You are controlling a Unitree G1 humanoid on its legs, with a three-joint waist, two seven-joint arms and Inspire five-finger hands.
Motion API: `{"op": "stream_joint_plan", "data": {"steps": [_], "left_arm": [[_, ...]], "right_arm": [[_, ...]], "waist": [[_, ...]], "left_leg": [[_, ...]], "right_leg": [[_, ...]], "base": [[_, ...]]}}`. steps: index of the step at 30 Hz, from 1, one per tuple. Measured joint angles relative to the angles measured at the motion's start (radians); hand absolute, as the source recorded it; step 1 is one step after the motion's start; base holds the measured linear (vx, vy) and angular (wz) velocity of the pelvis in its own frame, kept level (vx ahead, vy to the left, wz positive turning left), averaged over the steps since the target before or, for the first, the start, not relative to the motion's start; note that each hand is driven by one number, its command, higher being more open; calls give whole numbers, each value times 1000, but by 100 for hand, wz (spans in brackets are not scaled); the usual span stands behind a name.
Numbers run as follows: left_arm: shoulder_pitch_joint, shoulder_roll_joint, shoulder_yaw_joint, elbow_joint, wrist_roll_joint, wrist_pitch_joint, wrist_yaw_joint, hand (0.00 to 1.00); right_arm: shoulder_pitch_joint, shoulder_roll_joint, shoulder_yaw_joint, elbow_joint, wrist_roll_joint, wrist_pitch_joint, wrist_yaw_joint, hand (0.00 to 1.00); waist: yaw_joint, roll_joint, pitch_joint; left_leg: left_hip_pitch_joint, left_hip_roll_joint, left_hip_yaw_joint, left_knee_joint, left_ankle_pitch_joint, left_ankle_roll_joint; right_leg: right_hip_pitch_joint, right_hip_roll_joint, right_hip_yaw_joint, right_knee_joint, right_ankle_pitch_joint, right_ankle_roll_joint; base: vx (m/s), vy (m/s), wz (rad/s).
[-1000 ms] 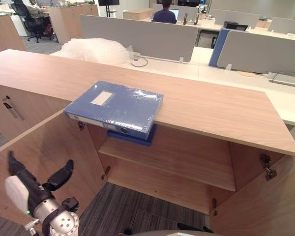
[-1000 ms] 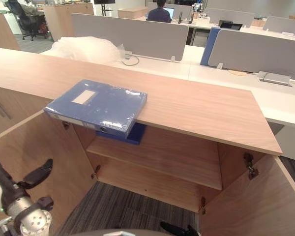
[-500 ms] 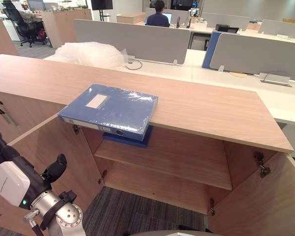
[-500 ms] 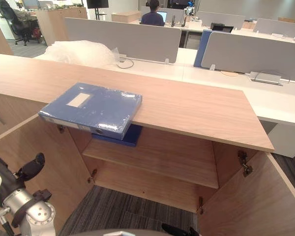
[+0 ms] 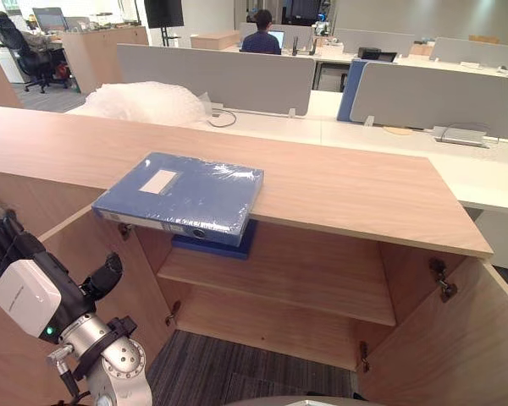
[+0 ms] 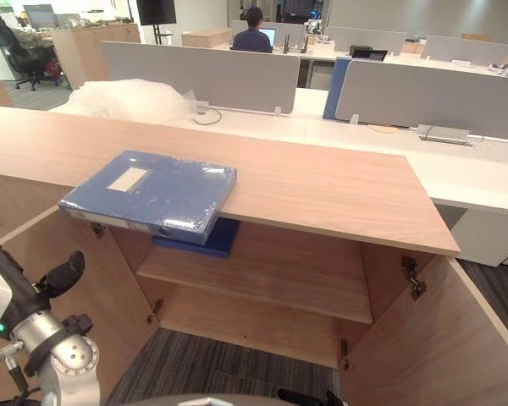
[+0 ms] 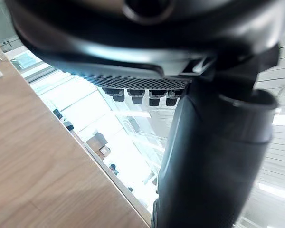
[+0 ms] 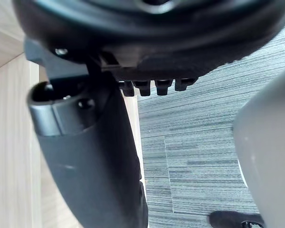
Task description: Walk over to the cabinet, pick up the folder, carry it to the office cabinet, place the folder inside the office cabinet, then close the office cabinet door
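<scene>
The wooden cabinet (image 5: pixel 347 182) spans the middle of both eye views, with both doors swung wide. The left door (image 5: pixel 140 288) slants to the lower left and the right door (image 5: pixel 457 338) fills the lower right corner. Inside, one shelf (image 5: pixel 305 271) crosses the opening. A second blue file (image 5: pixel 212 245) lies flat at the shelf's left end, and the rest of the shelf is bare wood. Grey striped carpet (image 5: pixel 229 372) shows below the opening.

The blue folder (image 5: pixel 182 194), wrapped in clear film and bearing a pale label, lies flat on the cabinet top, left of centre. Its near edge juts over the front lip, straight above the file on the shelf. No hand touches it.

Behind the cabinet, at upper left, a heap of bubble wrap (image 5: pixel 140 101) sits on a white desk (image 5: pixel 491 173) with grey partitions (image 5: pixel 216 76). A person (image 5: pixel 261 38) sits at top centre.

The left hand (image 5: pixel 25 292) stands raised at the lower left before the left door. Its fingers (image 5: pixel 4 245) are loosely extended, the thumb is apart, and it holds nothing. The right eye view cuts this hand at its left edge, while the left eye view takes in the fingers. The left wrist view looks past the hand at a wooden edge and bright ceiling.

The right hand (image 8: pixel 152 28) appears in the right wrist view above carpet and a wood panel. Its fingers are relaxed and it grips nothing.
</scene>
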State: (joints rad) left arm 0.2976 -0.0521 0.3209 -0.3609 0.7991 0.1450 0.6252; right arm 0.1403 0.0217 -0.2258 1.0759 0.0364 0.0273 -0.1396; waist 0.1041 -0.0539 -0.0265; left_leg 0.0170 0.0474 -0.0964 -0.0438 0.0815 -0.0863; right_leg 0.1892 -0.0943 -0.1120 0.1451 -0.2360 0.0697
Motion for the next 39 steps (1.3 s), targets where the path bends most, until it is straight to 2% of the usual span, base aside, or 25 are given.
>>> {"op": "stream_joint_plan", "data": {"steps": [19,27,32,39], "left_arm": [[-86,153,-83,92,85,-6,-73,100],[-129,227,-111,176,109,-22,-110,100],[-132,293,-131,293,116,-37,-135,100],[-134,325,-151,364,117,-58,-175,100]], "right_arm": [[-15,-16,-27,29,-36,-8,21,100],[-18,-20,-29,28,-38,-8,23,100],[-20,-26,-29,26,-42,-8,26,100],[-28,-27,-49,27,-44,-7,27,100]], "waist": [[-11,15,-15],[-26,24,-20],[-34,35,-21],[-38,41,-14]], "left_leg": [[18,14,56,-19,4,-3],[26,18,69,-28,6,-3],[42,18,83,-43,12,-2],[43,19,86,-43,12,-2]], "right_leg": [[-26,6,60,10,5,-8],[-31,7,73,12,6,-10],[-31,8,86,11,6,-9],[-31,8,90,6,7,-9]], "base": [[-36,-2,-9],[-31,-7,-5],[-22,-3,-9],[0,0,0]]}}
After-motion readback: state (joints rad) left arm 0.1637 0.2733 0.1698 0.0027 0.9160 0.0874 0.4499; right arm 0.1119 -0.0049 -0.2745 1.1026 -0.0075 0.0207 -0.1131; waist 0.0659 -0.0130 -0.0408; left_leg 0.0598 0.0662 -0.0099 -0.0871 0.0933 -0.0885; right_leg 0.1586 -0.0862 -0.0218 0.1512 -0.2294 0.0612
